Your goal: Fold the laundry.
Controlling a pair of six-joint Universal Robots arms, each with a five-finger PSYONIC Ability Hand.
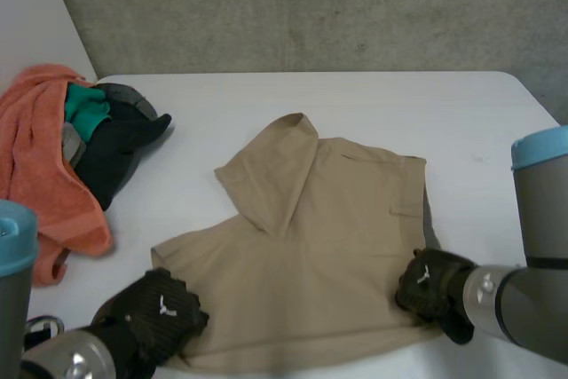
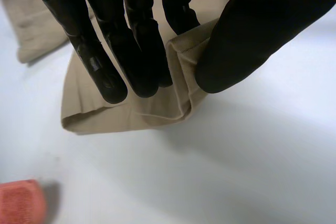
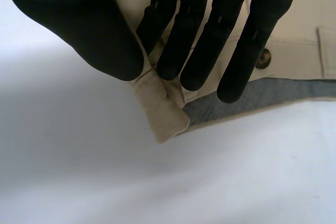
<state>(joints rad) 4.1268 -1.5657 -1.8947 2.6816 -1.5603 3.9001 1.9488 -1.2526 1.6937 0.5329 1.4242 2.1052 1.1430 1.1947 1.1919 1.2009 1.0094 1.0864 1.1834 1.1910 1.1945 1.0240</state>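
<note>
A tan garment [image 1: 319,246] of smooth woven cloth is spread in the middle of the white table [image 1: 399,104]. It lies roughly flat, with one part folded back over itself into a pointed flap at the far side. A button [image 3: 263,59] and a grey lining [image 3: 236,103] are seen at its near right corner (the lining peeks out beneath the tan edge). The near left corner is pinched by the left hand [image 1: 164,312]: a rolled fold of cloth is gripped between the thumb and the straight, close-set fingers [image 2: 100,61]. The near right corner is pinched likewise by the right hand [image 1: 430,281], the cloth bunched into a small ridge between thumb and fingers [image 3: 194,35]. At the table's left edge an orange towel [image 1: 35,157], nubbly in texture, is heaped with dark clothes [image 1: 115,144].
</note>
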